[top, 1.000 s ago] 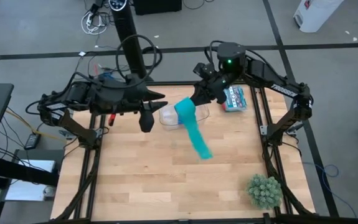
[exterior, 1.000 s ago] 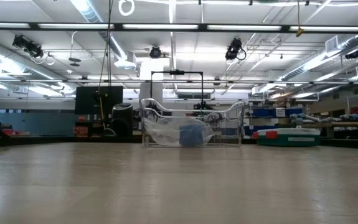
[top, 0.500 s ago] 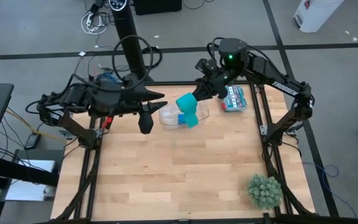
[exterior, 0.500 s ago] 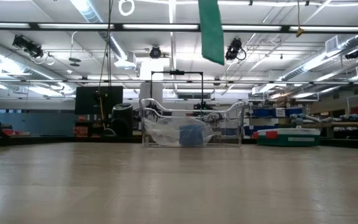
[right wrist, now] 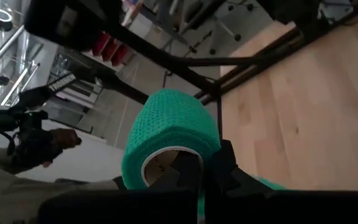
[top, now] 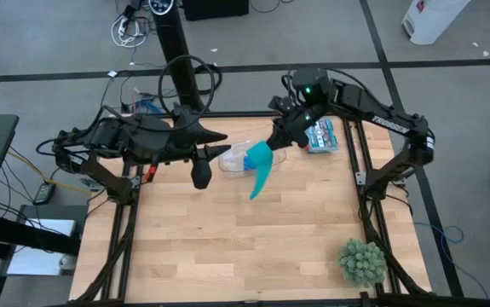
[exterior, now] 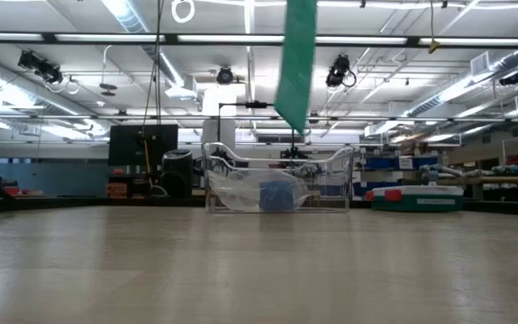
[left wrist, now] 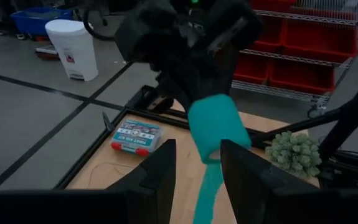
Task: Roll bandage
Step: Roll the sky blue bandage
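The teal-green bandage is a partly wound roll held in the air over the table's far middle, with my right gripper shut on it. Its loose tail hangs down clear of the table. In the low view the tail comes down from above in front of the clear container. My left gripper hovers open to the left of the roll, touching nothing. In the left wrist view the roll lies farther off beyond its fingers. My right gripper holds the bandage's wound roll at its open end. One finger seems to reach into the cardboard core, and the other lies on the outside. The roll is lifted clear and the tail hangs slack below it.
A clear container with a blue roll inside stands at the far middle, under the held roll. A first-aid box lies at the far right. A green plant stands at the near right corner. Bare wooden tabletop fills the near half.
My right gripper has sunk a little toward the table, still shut on the roll. The loose tail trailed out long toward the near right a second ago, then swung up, and now hangs shorter below the roll. In the low view it has dropped into sight from above.
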### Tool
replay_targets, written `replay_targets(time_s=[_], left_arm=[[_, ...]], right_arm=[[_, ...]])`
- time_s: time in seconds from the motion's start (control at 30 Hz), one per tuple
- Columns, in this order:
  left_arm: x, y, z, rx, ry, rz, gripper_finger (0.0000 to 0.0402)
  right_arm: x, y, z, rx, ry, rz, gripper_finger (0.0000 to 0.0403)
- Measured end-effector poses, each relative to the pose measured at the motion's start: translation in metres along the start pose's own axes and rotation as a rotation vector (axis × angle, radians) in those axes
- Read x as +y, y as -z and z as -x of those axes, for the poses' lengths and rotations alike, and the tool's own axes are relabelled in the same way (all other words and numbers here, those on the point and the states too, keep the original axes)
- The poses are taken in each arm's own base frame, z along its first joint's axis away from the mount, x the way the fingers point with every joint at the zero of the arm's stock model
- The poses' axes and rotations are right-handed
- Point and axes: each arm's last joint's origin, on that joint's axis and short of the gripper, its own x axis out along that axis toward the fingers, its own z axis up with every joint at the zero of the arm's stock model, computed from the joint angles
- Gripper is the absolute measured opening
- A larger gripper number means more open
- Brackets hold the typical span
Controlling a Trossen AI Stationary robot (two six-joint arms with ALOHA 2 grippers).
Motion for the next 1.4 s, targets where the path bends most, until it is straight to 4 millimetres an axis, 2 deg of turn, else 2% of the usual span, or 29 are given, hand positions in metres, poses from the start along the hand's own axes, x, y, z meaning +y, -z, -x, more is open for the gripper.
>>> replay_targets(time_s=[0.17,0.4,0.6,1.0,1.4], left_arm=[[-0.006,0.003,0.0,0.004,0.016,-0.002,0.0132],[-0.014,0.017,-0.021,0.004,0.011,0.019,0.0131],[-0.013,0.024,-0.034,0.003,-0.018,0.035,0.0131],[-0.012,0.022,-0.035,-0.012,-0.009,0.059,0.0131],[-0.017,0.02,-0.042,-0.051,-0.011,0.057,0.0131]], right_arm=[[-0.009,0.018,0.005,-0.1,-0.043,-0.003,0.0],[-0.019,0.03,-0.002,-0.219,-0.148,-0.063,0.0],[-0.016,0.032,-0.015,-0.223,-0.186,-0.069,0.0],[-0.009,0.03,-0.016,-0.286,-0.202,-0.027,0.0],[-0.004,0.029,-0.032,-0.335,-0.243,-0.006,0.0]])
